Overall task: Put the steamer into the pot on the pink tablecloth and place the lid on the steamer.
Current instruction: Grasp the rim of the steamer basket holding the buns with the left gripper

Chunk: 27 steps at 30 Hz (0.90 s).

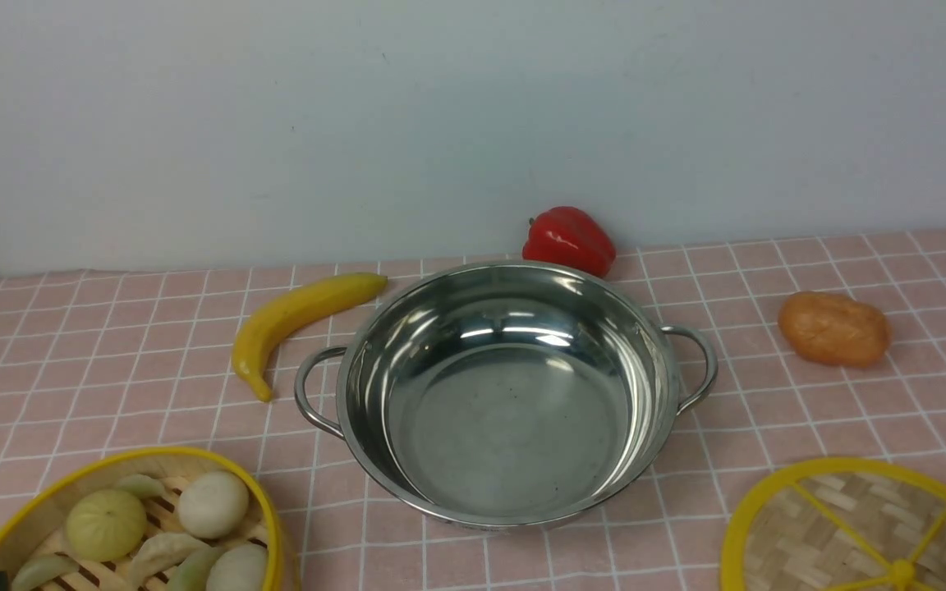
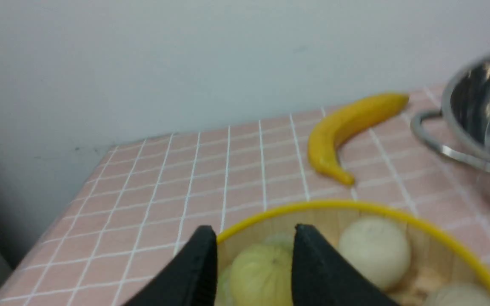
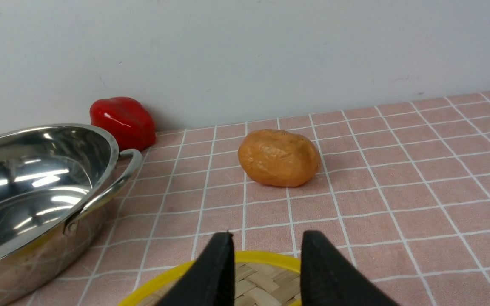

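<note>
The steamer sits at the front left of the pink tablecloth, with pale buns and dumplings inside. The empty steel pot stands in the middle. The lid lies flat at the front right. In the left wrist view my left gripper is open, with both fingers higher than the steamer's yellow rim; the pot is beside it. In the right wrist view my right gripper is open over the lid's far rim. Neither gripper shows clearly in the front view.
A yellow banana lies left of the pot. A red pepper sits behind the pot against the wall. An orange-brown potato-like lump lies to the pot's right, beyond the lid. The cloth's left edge drops off near the steamer.
</note>
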Motion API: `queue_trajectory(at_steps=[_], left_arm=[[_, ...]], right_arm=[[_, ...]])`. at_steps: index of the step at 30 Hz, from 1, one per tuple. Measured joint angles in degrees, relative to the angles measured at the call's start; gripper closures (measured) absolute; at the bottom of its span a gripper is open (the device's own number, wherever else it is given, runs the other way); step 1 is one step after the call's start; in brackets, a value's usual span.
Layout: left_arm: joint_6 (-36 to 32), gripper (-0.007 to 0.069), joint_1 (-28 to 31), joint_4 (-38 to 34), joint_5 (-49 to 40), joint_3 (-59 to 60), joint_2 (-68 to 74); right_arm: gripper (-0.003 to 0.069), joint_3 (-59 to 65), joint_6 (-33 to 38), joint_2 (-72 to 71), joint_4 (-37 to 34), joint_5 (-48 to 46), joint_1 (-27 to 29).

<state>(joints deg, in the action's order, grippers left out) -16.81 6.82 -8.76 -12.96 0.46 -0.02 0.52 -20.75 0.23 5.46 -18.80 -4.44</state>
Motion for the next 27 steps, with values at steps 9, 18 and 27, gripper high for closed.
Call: queue_trajectory(at_steps=[9, 18, 27], left_arm=[[11.75, 0.0382, 0.00, -23.23, 13.67, 0.00, 0.00], [10.30, 0.0382, 0.00, -23.76, 5.44, -4.42, 0.10], [-7.81, 0.0382, 0.00, -17.22, -34.90, -30.63, 14.92]], right_arm=[[0.0419, 0.00, 0.00, 0.00, 0.00, 0.00, 0.00], [0.0419, 0.00, 0.00, 0.00, 0.00, 0.00, 0.00], [0.0419, 0.00, 0.00, 0.00, 0.00, 0.00, 0.00]])
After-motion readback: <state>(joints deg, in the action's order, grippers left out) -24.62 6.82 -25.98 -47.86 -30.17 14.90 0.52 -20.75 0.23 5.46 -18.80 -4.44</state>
